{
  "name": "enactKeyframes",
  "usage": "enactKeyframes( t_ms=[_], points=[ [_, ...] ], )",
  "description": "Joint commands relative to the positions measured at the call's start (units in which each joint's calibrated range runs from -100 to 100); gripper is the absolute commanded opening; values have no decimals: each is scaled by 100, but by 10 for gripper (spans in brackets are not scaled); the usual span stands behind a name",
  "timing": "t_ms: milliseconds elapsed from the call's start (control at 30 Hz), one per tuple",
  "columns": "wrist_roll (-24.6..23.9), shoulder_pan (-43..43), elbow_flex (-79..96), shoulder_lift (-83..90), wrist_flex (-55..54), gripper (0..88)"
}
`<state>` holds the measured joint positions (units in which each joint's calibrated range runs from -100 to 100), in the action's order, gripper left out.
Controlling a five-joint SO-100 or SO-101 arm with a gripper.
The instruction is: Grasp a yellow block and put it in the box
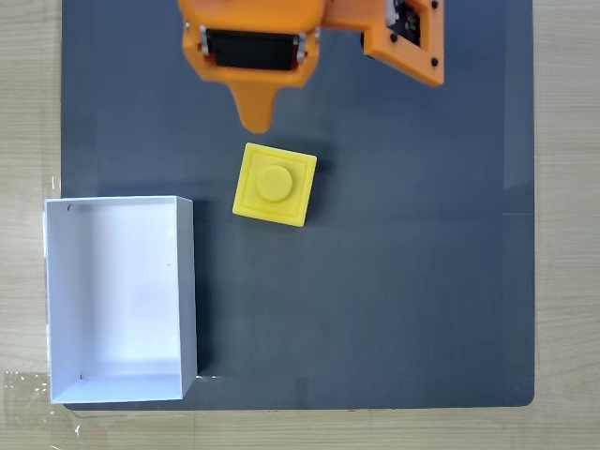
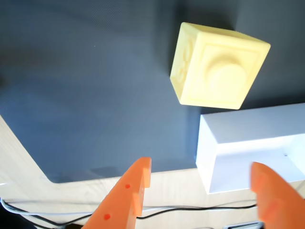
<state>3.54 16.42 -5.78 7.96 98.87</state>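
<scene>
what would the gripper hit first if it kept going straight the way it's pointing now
Probably the yellow block. In the fixed view the gripper points almost straight down at the table, its tip just short of the block's near edge. In the wrist view the open fingers aim slightly beside the block, so height and offset are uncertain.

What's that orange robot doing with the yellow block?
An orange robot arm is getting ready to pick up the yellow block. Its gripper is open, with both fingers apart and nothing between them. The block sits on a dark mat, not touched yet. In the fixed view the white box waits empty to the lower left of the block, a little apart from it.
</scene>
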Motion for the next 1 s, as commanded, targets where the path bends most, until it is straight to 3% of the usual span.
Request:
enactKeyframes(
  t_ms=[0, 400, 967],
  points=[
    [171, 117, -177, -186, 43, 323],
    [186, 75, -186, -1195, -53, 469],
    [155, -68, -186, -2678, -1292, 468]
  ],
)
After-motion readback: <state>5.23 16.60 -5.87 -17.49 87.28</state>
